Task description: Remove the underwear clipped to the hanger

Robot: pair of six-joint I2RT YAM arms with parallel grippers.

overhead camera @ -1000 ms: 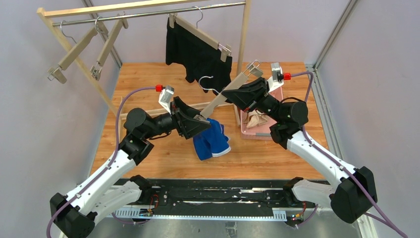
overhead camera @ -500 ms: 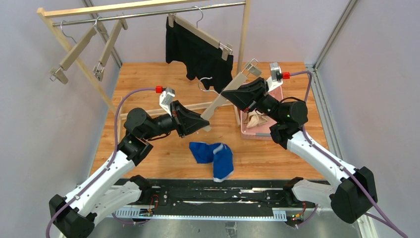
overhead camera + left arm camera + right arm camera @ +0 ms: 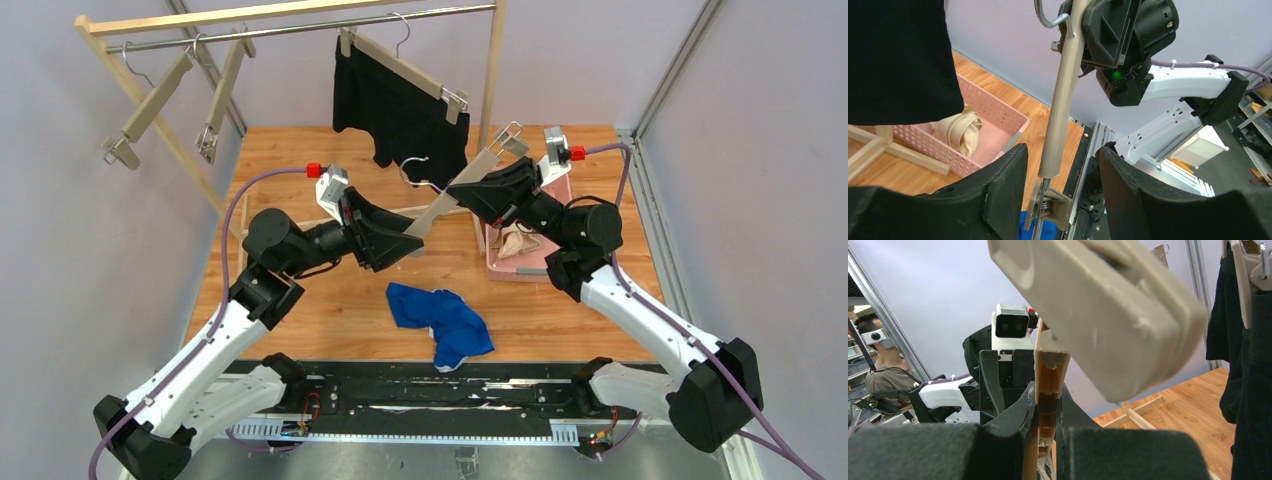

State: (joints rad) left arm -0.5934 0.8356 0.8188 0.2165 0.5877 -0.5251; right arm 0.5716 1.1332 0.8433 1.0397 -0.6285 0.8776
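Observation:
The blue underwear [image 3: 440,322] lies crumpled on the table in front of the arms, free of any clip. My right gripper [image 3: 482,192] is shut on the bar of a beige hanger [image 3: 452,200] and holds it tilted over the table. My left gripper [image 3: 1060,167] stands open around that hanger's lower clip [image 3: 1050,205], its fingers [image 3: 1003,190] apart from it. The black underwear [image 3: 400,110] hangs clipped to another hanger on the rack. The cream underwear [image 3: 517,243] lies in the pink basket [image 3: 560,195]. In the right wrist view the gripper [image 3: 1047,405] pinches the hanger bar [image 3: 1049,365].
A wooden clothes rack [image 3: 490,70] stands at the back, with two empty hangers [image 3: 150,110] on its rail at the left. Its wooden foot [image 3: 440,210] runs across the table under the held hanger. A metal rail [image 3: 430,395] borders the near edge.
The blue underwear has dropped from the held hanger's lower clip onto the table and spread out. My left gripper has risen a little and stands open around that clip.

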